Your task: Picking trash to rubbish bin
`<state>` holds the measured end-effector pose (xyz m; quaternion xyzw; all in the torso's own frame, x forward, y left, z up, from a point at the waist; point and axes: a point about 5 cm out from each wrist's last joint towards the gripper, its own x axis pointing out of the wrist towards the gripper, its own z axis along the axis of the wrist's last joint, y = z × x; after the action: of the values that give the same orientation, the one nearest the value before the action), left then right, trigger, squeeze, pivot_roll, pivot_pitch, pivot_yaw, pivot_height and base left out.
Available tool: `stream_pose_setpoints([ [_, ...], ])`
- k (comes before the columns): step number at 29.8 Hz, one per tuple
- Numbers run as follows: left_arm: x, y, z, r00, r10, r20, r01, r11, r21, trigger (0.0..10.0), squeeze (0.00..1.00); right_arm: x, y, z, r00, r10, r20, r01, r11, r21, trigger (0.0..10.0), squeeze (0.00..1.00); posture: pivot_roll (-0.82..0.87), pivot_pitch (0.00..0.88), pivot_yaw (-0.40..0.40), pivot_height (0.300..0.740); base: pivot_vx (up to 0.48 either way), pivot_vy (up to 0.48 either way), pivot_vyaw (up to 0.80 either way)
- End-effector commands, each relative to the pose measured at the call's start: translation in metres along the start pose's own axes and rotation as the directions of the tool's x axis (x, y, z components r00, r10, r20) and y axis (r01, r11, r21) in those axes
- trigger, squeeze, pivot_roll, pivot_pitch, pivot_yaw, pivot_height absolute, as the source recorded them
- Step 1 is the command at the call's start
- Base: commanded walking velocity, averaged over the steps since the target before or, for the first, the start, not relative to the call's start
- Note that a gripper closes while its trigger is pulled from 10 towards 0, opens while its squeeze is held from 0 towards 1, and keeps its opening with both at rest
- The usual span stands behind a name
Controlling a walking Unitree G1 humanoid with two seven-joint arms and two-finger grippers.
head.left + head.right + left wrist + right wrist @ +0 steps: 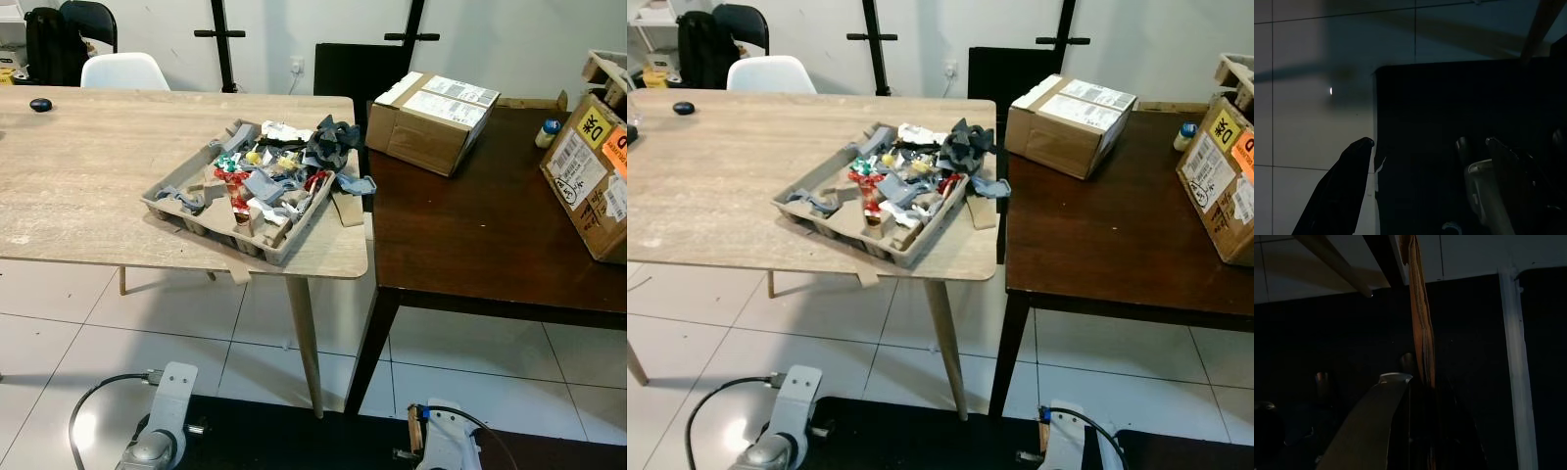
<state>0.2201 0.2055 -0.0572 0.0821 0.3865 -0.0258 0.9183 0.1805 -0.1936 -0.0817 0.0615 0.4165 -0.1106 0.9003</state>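
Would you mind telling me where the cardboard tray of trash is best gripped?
Probably the cardboard tray's near corner rim, approached from the robot's side: it sits just inside the light table's front edge, so the jaws could close over the bare wall there.

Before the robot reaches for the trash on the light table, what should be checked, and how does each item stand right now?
1. Trash located: ok. A tray piled with scraps sits at the light table edge.
2. Tray fully supported: ok, it rests wholly on the light table.
3. Rubbish bin located: cannot tell.
4. Left gripper free: ok, fingers apart, low over the floor.
5. Right gripper free: not ok, a thin brown strip stands between its fingers.
6. Boxes away from the tray: ok, they rest on the dark table.
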Motion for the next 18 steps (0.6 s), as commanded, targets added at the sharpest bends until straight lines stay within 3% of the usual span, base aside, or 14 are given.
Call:
stream_pose_setpoints([
  [1,-0.002,-0.001,-0.011,0.999,0.005,-0.033,-0.005,1.0,-0.005,10.0,0.0,-0.002,-0.005,-0.007,1.0,-0.012,-0.021,0.011,1.0,-0.016,10.0,0.0,0.12,0.053,0.012,0.74,0.0,0.0,0.0],
  [6,-0.004,-0.004,-0.015,0.999,0.004,-0.032,-0.004,1.0,-0.019,10.0,0.0,-0.004,-0.012,-0.012,0.999,-0.025,-0.026,0.024,0.999,-0.029,10.0,0.0,0.12,0.026,-0.005,0.74,0.0,0.0,0.0],
  [11,-0.007,-0.008,-0.027,0.999,-0.021,-0.05,0.023,0.999,0.039,10.0,0.0,-0.007,-0.017,-0.022,0.998,-0.039,-0.049,0.037,0.998,-0.043,10.0,0.0,0.12,0.0,-0.014,0.74,0.0,0.0,0.0],
  [18,-0.009,-0.01,-0.032,0.998,-0.012,-0.06,0.013,1.0,0.014,10.0,0.0,-0.007,-0.017,-0.022,0.998,-0.032,-0.048,0.029,0.997,-0.069,10.0,0.0,0.13,0.0,-0.026,0.74,0.0,0.0,0.0],
])
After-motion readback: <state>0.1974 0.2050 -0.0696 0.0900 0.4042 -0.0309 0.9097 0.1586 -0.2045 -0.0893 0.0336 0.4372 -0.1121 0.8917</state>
